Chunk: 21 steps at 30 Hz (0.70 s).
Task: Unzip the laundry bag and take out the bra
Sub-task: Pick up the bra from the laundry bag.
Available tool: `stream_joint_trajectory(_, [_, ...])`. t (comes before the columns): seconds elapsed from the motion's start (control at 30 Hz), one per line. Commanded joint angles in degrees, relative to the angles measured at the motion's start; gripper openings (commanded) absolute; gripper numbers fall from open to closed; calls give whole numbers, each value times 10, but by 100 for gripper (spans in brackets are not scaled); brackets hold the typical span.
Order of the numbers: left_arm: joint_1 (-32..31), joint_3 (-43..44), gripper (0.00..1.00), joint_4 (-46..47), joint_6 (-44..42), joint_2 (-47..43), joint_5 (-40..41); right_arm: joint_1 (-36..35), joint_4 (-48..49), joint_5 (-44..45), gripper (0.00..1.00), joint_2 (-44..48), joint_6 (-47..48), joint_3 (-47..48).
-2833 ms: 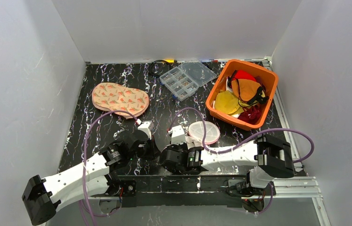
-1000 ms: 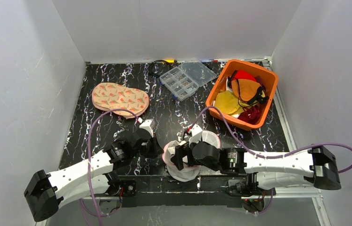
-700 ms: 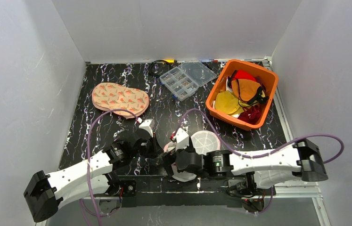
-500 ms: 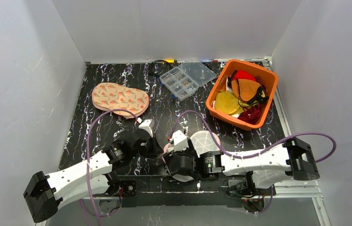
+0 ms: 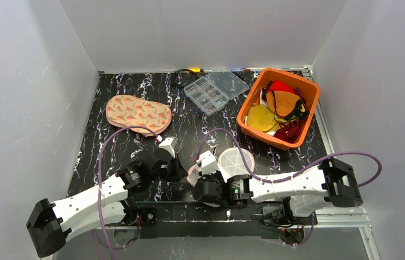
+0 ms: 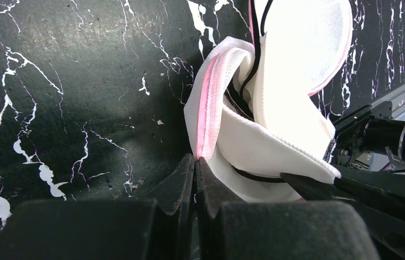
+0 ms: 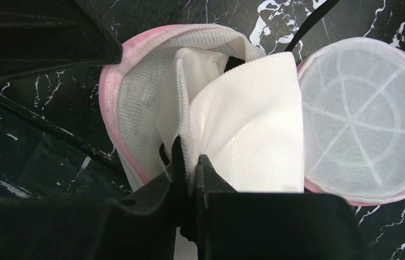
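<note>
The laundry bag lies unzipped near the table's front; its ribbed flat face (image 5: 236,161) is folded to the right and its pink zip rim (image 5: 193,174) gapes to the left. My left gripper (image 5: 181,174) is shut on that pink rim (image 6: 205,124). My right gripper (image 5: 203,176) is shut on a fold of the white bra (image 7: 243,124), which stands out of the bag's mouth between the rim (image 7: 110,92) and the flat face (image 7: 365,119). The bra with its black strap also shows in the left wrist view (image 6: 276,146).
An orange bin (image 5: 246,105) of clothes stands at the back right. A clear compartment box (image 5: 216,89) and a black cable (image 5: 180,79) lie at the back. A pink patterned pad (image 5: 137,112) lies at the left. The black front rail (image 5: 189,208) runs just in front of both grippers.
The bag is now open. The right gripper, which had drawn white cloth toward the front edge, has moved back to the bag's mouth. The left gripper kept its hold.
</note>
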<state>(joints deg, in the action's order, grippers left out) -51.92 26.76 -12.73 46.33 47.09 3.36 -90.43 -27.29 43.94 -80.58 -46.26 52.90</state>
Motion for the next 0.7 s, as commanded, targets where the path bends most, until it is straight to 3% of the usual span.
stream_joint_trajectory(0.0, [-1,-2,0,-20,0,-11,3,-2,10,21,8,36,7,-2])
stream_joint_trajectory(0.03, [-1,-2,0,-22,-1,-12,4,-3,27,17,2,52,21,-7])
stream_joint_trajectory(0.4, [-2,21,0,-34,-8,4,17,-2,144,-79,1,218,174,15])
stream_joint_trajectory(0.53, [-2,26,0,-39,-7,6,24,-2,138,-85,1,238,222,79])
stream_joint_trajectory(0.67, [-2,36,0,-55,-8,2,36,-2,69,-32,1,217,300,205])
